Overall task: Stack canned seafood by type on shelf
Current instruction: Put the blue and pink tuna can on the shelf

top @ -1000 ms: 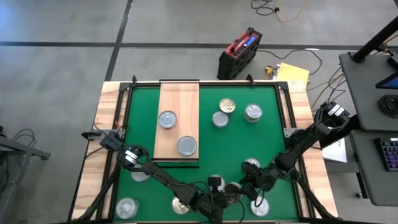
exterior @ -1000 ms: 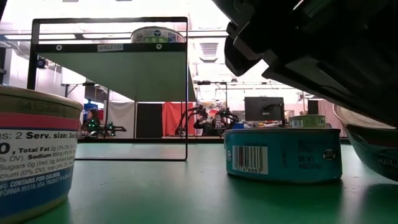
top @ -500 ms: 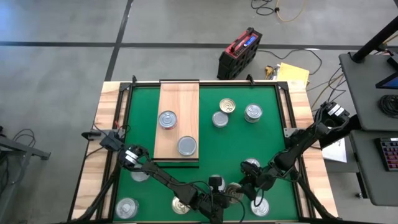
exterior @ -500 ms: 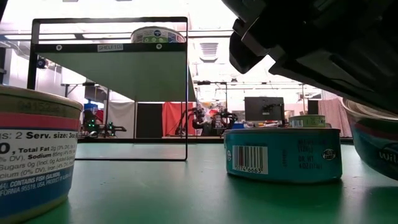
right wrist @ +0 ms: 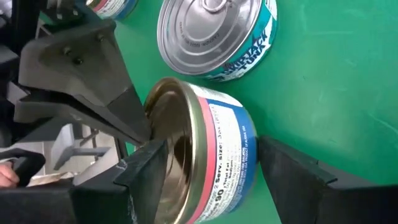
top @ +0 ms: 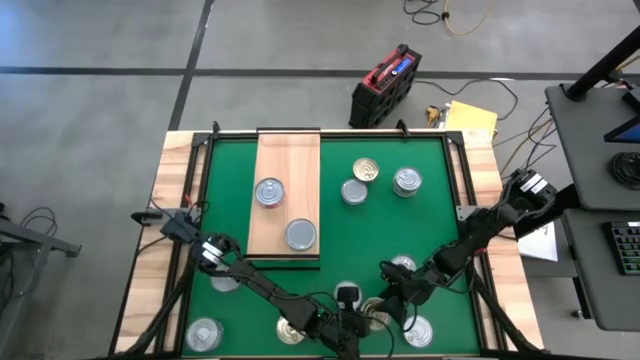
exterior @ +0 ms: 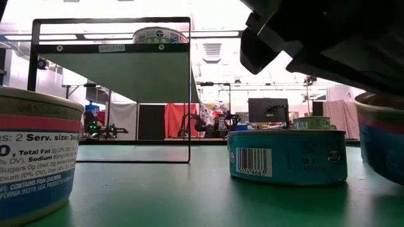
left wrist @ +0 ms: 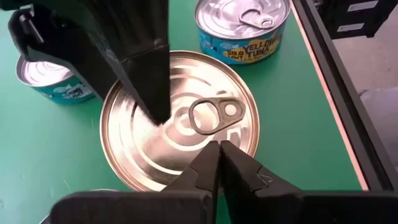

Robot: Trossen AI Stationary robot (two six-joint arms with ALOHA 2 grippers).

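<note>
A can with a gold-toned lid and a pink-and-blue label (right wrist: 211, 149) sits tilted near the table's front edge (top: 375, 312). My right gripper (right wrist: 205, 144) is part open, with the can between its fingers. My left gripper (left wrist: 219, 155) is shut, its tips on the can's lid (left wrist: 180, 124). The shelf (top: 285, 150), a light wooden board on a black frame, carries two silver-lidded cans (top: 268, 192) (top: 300, 235). Several more cans stand on the green mat; the nearest are a teal tuna can (right wrist: 217, 37) and a yellow-labelled one (left wrist: 242, 28). My left gripper presses its shut fingertips on the lid just beside the pull tab (left wrist: 205, 134). It slants down from the table's left. My right gripper takes the can between its flat faces. One finger (left wrist: 149, 87) lies on the lid. The other (right wrist: 292, 168) is against the base rim (right wrist: 252, 155). It slants down from the table's right. The can is tilted; its low side is hidden.
Three cans (top: 364, 171) (top: 353, 191) (top: 406, 181) stand at the far right of the mat. Others stand along the near edge (top: 203, 335) (top: 290, 332) (top: 418, 333). In the low view a teal can (exterior: 287, 156) and a large near can (exterior: 35, 157) flank open mat.
My right gripper has crept toward the table's left and near edge, closer to my left gripper. In the low view the can between them has tipped from showing its underside toward more upright, and its rim has risen a little.
</note>
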